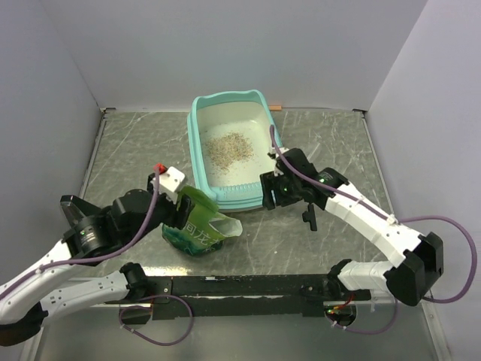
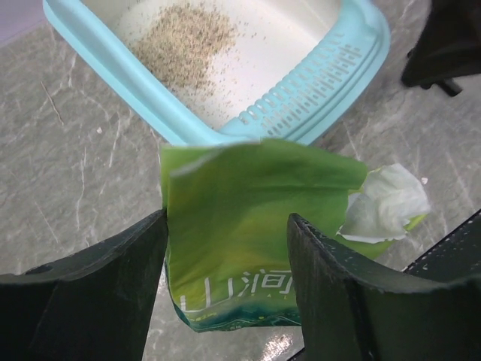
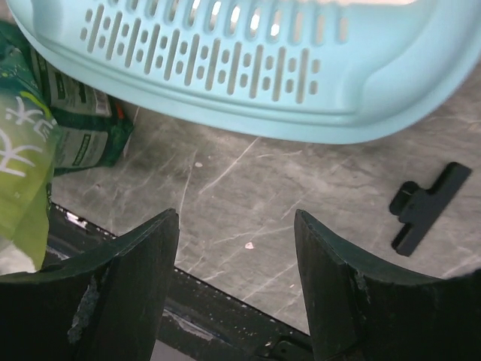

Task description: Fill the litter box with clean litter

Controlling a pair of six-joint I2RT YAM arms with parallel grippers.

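The turquoise litter box (image 1: 194,135) lies at the back middle of the table, with a thin patch of clean litter (image 1: 229,148) on its whitish floor. Both show in the left wrist view, the litter box (image 2: 98,60) and the litter (image 2: 180,37). A green printed bag (image 1: 197,226) stands just in front of the box's near left corner, its top torn open. My left gripper (image 2: 227,216) is open and just short of the bag (image 2: 240,180). My right gripper (image 3: 237,214) is open and empty over bare table by the box's slotted near end (image 3: 248,90).
A small black clip (image 1: 309,216) lies on the table right of my right gripper; it also shows in the right wrist view (image 3: 428,207). A black rail (image 1: 240,286) runs along the near edge. Walls close in the table on three sides.
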